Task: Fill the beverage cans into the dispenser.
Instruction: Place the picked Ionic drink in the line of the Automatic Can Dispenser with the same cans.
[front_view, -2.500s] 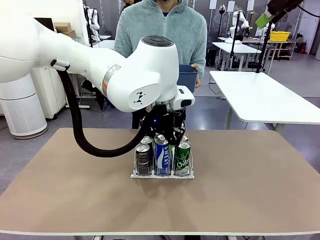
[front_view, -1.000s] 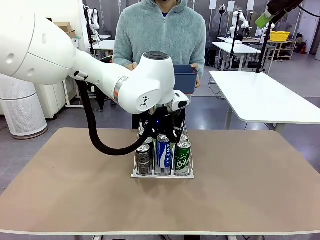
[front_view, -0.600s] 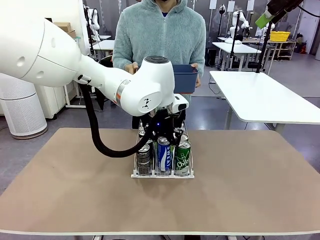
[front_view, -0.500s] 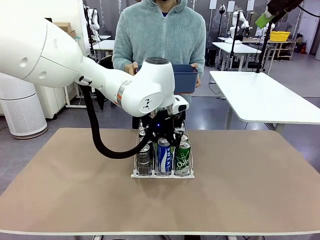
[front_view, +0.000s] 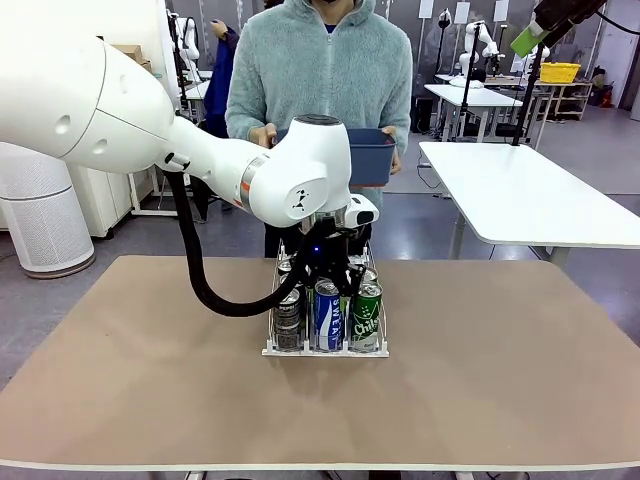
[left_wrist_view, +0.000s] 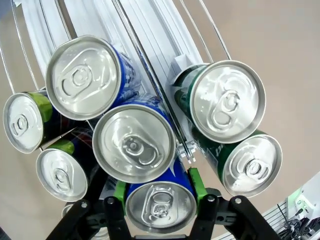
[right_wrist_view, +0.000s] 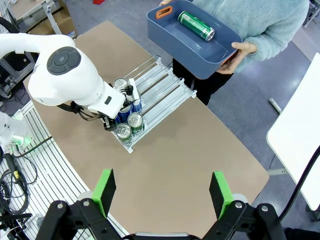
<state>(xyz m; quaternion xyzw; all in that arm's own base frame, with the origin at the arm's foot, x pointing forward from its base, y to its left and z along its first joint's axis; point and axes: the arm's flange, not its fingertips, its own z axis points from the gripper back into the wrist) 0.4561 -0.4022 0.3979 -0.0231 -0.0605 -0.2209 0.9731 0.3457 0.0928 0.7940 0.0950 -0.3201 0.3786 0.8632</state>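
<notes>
Spreading behind the brown counter (front_view: 500, 400) is a workshop room with a grey floor (front_view: 420, 225) and a white table (front_view: 530, 195) at three o'clock. The counter's top is matt and plain. The white left arm (front_view: 120, 110) sweeps in from nine o'clock and bends down over the counter's middle. At twelve o'clock a person (front_view: 320, 70) in a pale fleece holds a blue bin (front_view: 372, 155) with both hands. The right wrist view looks down from high up and adds what the front view hides. One green can (right_wrist_view: 196, 26) lies on its side in that bin, its long axis level and running from ten to four o'clock.

The dispenser (front_view: 325, 350) stands at the counter's centre, its lanes running from the low lip at six o'clock toward the person. Beverage cans (front_view: 365, 318) stand upright in it, long axes vertical. At the lip they read dark, blue and green from nine to three o'clock. The front view gives their labels. The left wrist view gives their silver tops, with more cans behind the front row.

In that wrist view the left end effector (left_wrist_view: 159, 192) is clamped on a blue can (left_wrist_view: 160, 206) at six o'clock, a green pad (left_wrist_view: 120, 192) pressed to each side. This can is upright, in line with the two blue ones of the middle lane. Whether its base rests on the lane I cannot tell. The right end effector (right_wrist_view: 162, 192) hangs high above the counter with its jaws spread wide.
</notes>
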